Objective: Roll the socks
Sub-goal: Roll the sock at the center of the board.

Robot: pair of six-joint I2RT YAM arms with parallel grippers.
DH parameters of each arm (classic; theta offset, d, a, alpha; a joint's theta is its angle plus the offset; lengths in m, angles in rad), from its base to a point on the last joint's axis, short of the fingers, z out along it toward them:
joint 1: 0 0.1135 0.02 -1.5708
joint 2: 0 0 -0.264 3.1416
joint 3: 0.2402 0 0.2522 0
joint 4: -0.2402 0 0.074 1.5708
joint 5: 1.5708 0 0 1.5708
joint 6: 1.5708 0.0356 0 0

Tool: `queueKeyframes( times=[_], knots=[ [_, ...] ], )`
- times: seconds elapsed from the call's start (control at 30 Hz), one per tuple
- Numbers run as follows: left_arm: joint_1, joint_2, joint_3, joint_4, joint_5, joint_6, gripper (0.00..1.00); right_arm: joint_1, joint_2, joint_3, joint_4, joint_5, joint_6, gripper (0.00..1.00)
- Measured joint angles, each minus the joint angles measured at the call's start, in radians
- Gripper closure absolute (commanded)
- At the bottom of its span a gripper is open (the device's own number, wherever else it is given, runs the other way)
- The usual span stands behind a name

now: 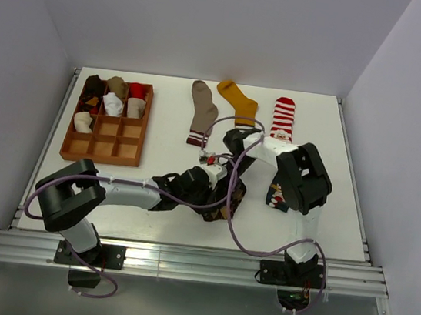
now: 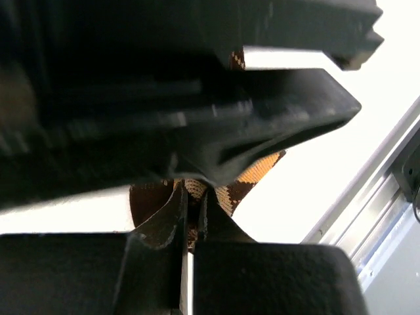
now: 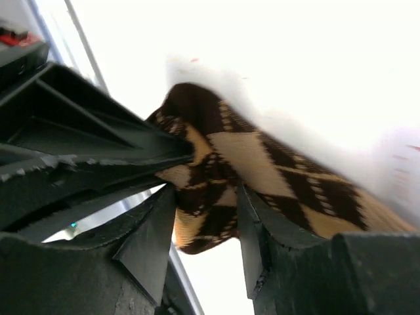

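**Left gripper clamped on the argyle sock**

Left fingers are pressed together with a fold of brown-and-tan diamond fabric nipped between the tips. That is plain in my left wrist view. My right gripper is just beside it and looms blurred across the top of that view. Its fingers are spread, and the argyle sock bunches up between them. I cannot tell whether either finger touches the cloth.

From above, both my arms meet at the middle of the table, near its front edge, and the argyle sock is a dark bundle under the two grippers. The navy sock lies just to the right, partly hidden by my right arm.

Further back, three socks lie flat side by side: the taupe sock, the mustard sock and the striped sock.

Over at far left sits the tray, with rolled socks tucked into its far cells.
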Motion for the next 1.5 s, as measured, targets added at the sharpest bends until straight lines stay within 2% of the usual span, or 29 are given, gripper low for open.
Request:
queueKeyframes(
  times=[0.13, 0.43, 0.53, 1.07, 1.5],
  knots=[
    [0.0, 0.008, 0.003, 0.012, -0.023, -0.018, 1.0, -0.042, -0.016, -0.001, 0.045, 0.013, 0.018, 0.5],
    [-0.003, 0.008, 0.003, 0.011, -0.034, -0.035, 1.0, -0.253, -0.054, -0.001, 0.129, 0.048, 0.069, 0.49],
    [-0.003, 0.008, 0.003, 0.011, -0.035, -0.037, 1.0, -0.29, -0.069, -0.007, 0.148, 0.07, 0.091, 0.46],
    [-0.005, 0.008, 0.005, 0.006, -0.043, -0.049, 1.0, -0.335, -0.136, -0.076, 0.187, 0.157, 0.212, 0.42],
    [-0.005, 0.008, 0.006, 0.005, -0.043, -0.049, 1.0, -0.343, -0.092, -0.063, 0.136, 0.064, 0.212, 0.41]
  ],
)
